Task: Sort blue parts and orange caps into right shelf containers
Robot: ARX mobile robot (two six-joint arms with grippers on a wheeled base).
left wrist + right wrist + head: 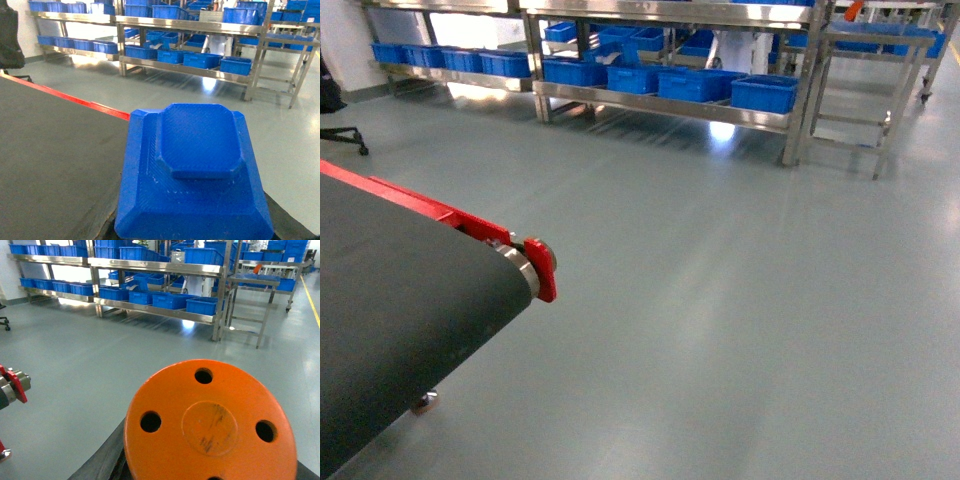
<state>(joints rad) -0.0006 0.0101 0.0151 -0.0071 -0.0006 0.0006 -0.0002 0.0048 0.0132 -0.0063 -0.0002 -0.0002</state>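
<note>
- Close in front of the left wrist camera sits a blue part, a stepped block with a raised, chamfered pad on top; it fills the lower middle of that view.
- The left gripper is most likely clamped on the part.
- Left of and beneath the blue part lies the dark conveyor belt, edged by a red rail.
- Just ahead of the right wrist camera is an orange cap, a round disc with a shallow central circle and several holes near its rim.
- Again, the right gripper is most likely clamped on the cap.
- Well ahead of both wrists, across grey floor, stand steel shelves carrying rows of blue containers on the low tier.
- From the head view neither gripper is visible; only the belt's end roller with its red end plate shows at the left.
- A smaller steel rack stands right of the shelves.
</note>
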